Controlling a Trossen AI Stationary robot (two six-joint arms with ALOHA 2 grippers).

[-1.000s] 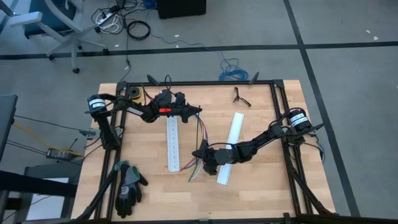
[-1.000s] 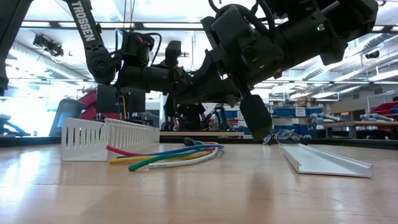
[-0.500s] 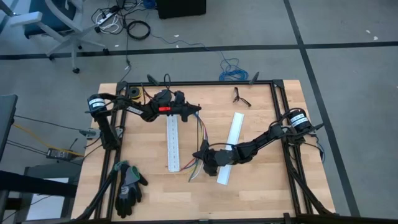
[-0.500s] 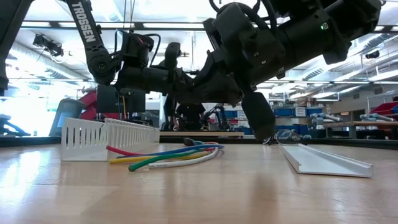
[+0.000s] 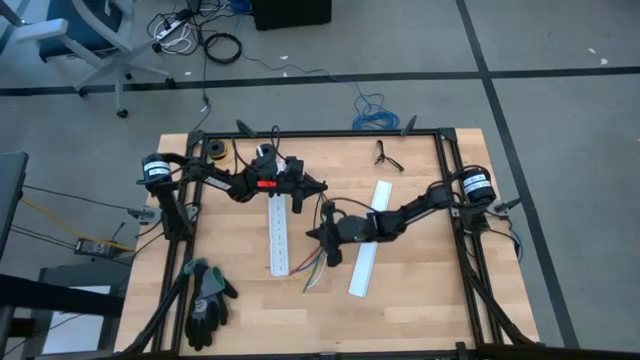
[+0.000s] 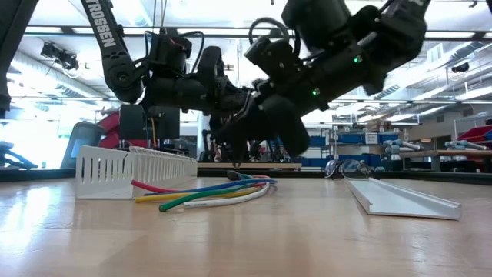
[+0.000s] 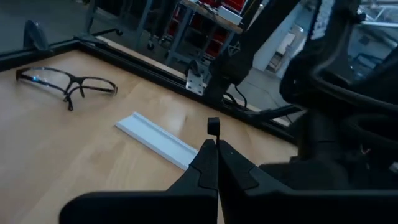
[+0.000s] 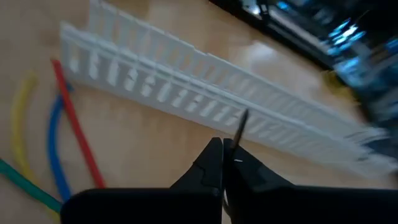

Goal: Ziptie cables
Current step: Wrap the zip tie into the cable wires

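Pale wood planks make up the table (image 5: 420, 300), ringed by a dark metal frame (image 5: 330, 132). At about eight o'clock on it lies a dark work glove (image 5: 207, 300). The left arm reaches in from nine o'clock toward the centre, and the left gripper (image 5: 318, 187) hangs above the table at about eleven o'clock, its fingers pressed together on a thin dark strip (image 7: 213, 127) whose end sticks up past the tips in the left wrist view. Just below it, a white perforated strip (image 5: 278, 235) runs straight toward six o'clock. The cables (image 5: 318, 260) lie loose at the table's centre, beside that strip on its three o'clock side, fanned toward six o'clock; in the low view they rest flat on the wood, red, yellow, green, blue and white. The right gripper (image 5: 316, 233) hovers over the cables' upper end, its fingers brought together on a thin dark sliver (image 8: 241, 126), seen in the right wrist view. A plain white channel (image 5: 368, 252) lies toward three o'clock, partly under the right arm. A pair of glasses (image 5: 387, 156) sits near one o'clock.
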